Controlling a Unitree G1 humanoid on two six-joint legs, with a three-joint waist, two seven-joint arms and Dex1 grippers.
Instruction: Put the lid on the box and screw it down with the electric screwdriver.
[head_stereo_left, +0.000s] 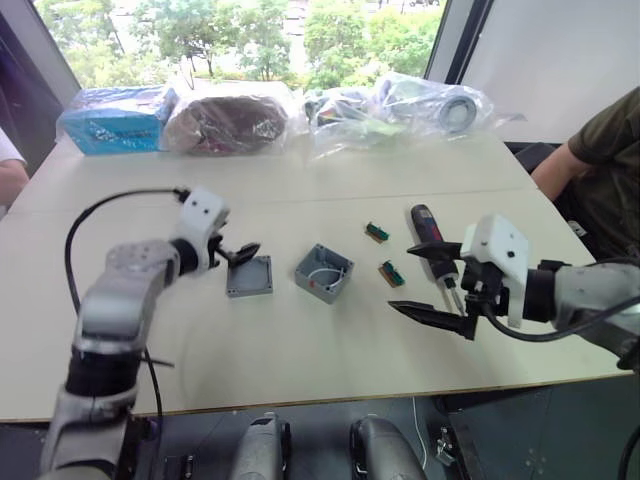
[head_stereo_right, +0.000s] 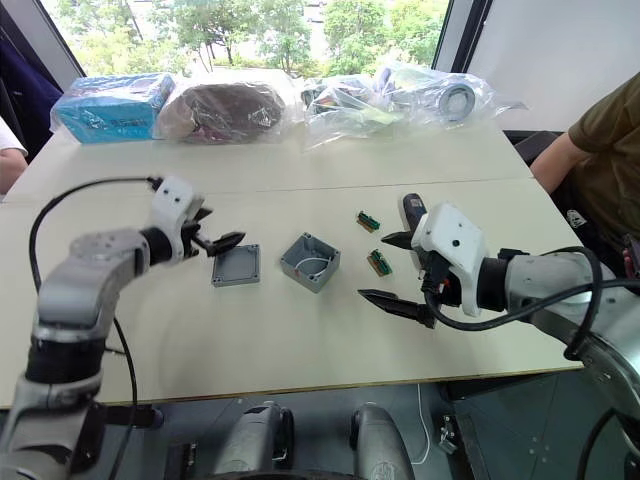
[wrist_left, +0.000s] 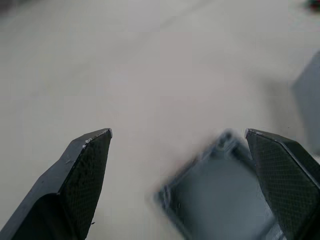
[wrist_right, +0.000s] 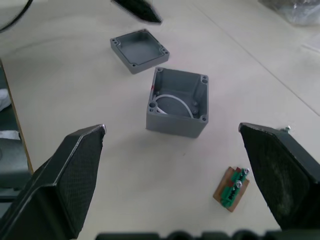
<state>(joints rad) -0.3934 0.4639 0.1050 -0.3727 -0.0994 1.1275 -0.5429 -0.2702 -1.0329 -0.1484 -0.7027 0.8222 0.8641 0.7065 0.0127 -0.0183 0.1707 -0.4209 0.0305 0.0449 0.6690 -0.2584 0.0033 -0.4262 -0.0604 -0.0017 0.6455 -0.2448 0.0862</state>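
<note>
Screwdriver (head_stereo_left: 432, 243) lies lengthwise, bit toward the robot, beside right gripper (head_stereo_left: 434, 283); both jaws gape empty.

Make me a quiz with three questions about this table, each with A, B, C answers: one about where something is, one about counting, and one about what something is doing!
1. Where is the lid?
A. On top of the box
B. Flat on the table, on the robot's left of the box
C. In the right hand

2. How many small green circuit pieces are on the table?
A. Two
B. Four
C. None

3. How is the left hand?
A. Shut on the screwdriver
B. Shut on the box
C. Open, beside the lid

Answers:
1. B: the lid lies apart from the box, with bare table between them.
2. A: one piece lies near the screwdriver, the other a bit closer to the robot.
3. C: the left wrist view shows its fingers spread wide with nothing between them.
</note>
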